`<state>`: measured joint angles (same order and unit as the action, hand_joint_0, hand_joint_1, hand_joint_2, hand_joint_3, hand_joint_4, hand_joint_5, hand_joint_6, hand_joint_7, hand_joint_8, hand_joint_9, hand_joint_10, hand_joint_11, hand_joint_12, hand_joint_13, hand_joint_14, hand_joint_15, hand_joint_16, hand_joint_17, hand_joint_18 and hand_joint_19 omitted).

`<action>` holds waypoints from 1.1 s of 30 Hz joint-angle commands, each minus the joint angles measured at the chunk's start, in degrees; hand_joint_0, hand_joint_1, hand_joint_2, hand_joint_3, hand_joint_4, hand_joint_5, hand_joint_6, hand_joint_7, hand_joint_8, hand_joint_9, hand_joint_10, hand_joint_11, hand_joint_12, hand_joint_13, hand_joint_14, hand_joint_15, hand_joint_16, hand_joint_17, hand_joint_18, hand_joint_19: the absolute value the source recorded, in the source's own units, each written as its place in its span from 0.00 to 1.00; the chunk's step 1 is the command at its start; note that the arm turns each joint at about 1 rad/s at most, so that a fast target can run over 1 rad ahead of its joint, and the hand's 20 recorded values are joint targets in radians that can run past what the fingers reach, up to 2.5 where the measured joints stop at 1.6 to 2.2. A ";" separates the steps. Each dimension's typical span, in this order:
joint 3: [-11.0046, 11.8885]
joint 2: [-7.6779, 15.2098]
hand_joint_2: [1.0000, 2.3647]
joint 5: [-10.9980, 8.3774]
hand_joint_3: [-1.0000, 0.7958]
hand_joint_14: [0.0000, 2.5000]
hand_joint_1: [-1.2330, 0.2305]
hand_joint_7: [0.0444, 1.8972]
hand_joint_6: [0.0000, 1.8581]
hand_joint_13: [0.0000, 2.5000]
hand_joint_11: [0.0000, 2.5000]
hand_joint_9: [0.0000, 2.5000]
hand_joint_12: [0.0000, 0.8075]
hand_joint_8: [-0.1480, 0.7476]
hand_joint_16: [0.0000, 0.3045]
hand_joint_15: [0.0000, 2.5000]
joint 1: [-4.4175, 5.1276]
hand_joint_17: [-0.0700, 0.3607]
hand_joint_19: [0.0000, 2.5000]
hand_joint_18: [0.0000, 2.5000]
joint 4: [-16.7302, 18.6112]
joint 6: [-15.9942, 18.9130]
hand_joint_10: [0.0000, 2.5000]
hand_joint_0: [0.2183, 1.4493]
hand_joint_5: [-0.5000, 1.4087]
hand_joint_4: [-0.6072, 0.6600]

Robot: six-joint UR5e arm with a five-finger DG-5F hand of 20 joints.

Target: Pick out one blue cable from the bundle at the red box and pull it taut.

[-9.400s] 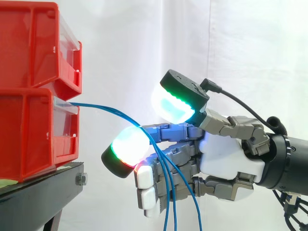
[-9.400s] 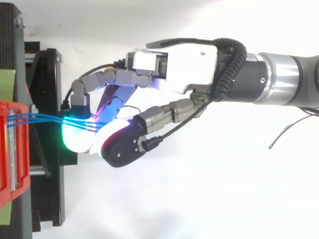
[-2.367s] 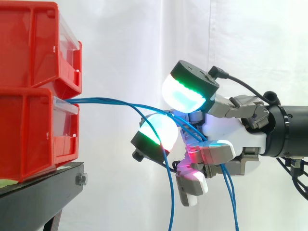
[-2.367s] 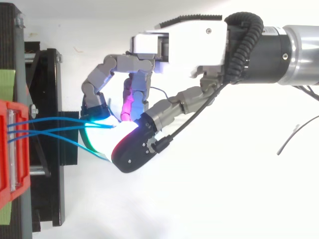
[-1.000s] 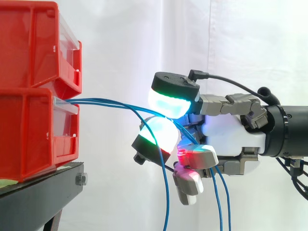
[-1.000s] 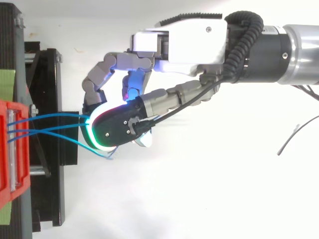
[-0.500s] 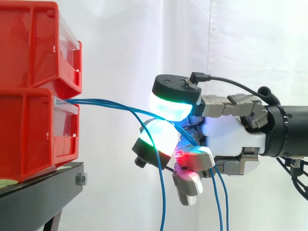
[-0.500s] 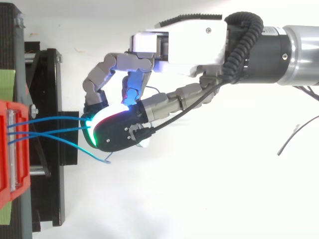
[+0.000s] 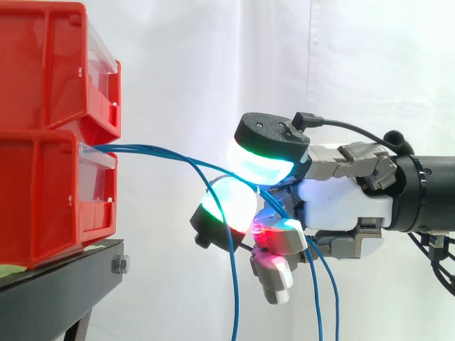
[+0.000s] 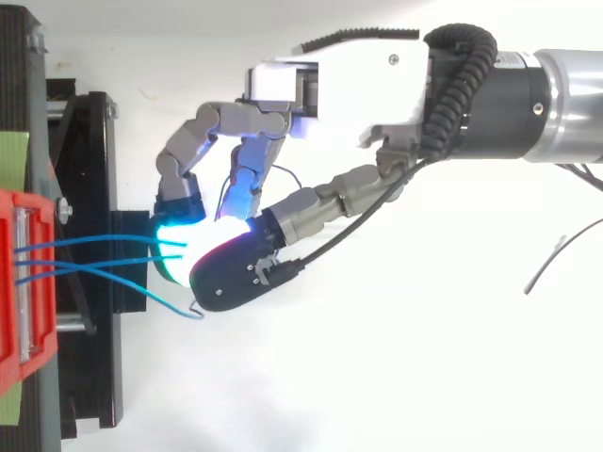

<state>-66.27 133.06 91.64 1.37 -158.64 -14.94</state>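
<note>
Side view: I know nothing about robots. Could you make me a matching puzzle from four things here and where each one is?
Things:
1. red bins
2. blue cables
3. hand
4. black stand

Places:
A. comes in from the right, fingers curled round thin strands
B. underneath, at the bottom left
C. stacked at the left edge
D. run out of the lower bin, then hang down

Pairs: 1-C, 2-D, 3-A, 4-B

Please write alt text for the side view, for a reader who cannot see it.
The robot's hand, at the right, has its fingers curled round blue cables that leave the lower red box at the left. The cables sag in a curve and hang down past the hand; none looks taut.
</note>
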 commanded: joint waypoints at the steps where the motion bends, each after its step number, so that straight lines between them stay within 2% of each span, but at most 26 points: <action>1: 0.00 0.00 0.01 0.03 0.36 0.01 0.30 0.46 0.51 0.43 0.40 0.47 0.47 0.51 0.18 0.30 0.04 0.46 0.28 0.34 0.00 0.00 0.01 0.38 0.16 0.54; 10: 0.00 0.00 0.01 -0.06 0.32 0.01 0.26 0.48 0.51 0.43 0.40 0.48 0.46 0.51 0.18 0.30 0.04 0.45 0.27 0.34 0.00 0.00 0.01 0.43 0.16 0.48; 16: 0.00 0.00 0.00 0.03 0.29 0.01 0.23 0.52 0.52 0.44 0.40 0.50 0.45 0.50 0.17 0.31 0.13 0.44 0.27 0.34 0.00 0.09 0.01 0.47 0.17 0.48; 23: 0.00 0.00 0.00 0.03 0.28 0.01 0.22 0.51 0.52 0.45 0.41 0.51 0.44 0.50 0.17 0.31 0.13 0.43 0.26 0.35 -0.18 0.18 0.01 0.47 0.17 0.48; 33: 0.00 0.00 0.00 0.03 0.28 0.01 0.18 0.56 0.51 0.47 0.42 0.56 0.46 0.51 0.16 0.31 0.21 0.42 0.26 0.36 -0.26 0.26 0.01 0.43 0.18 0.52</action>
<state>-66.27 133.05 91.67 1.51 -158.90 -14.69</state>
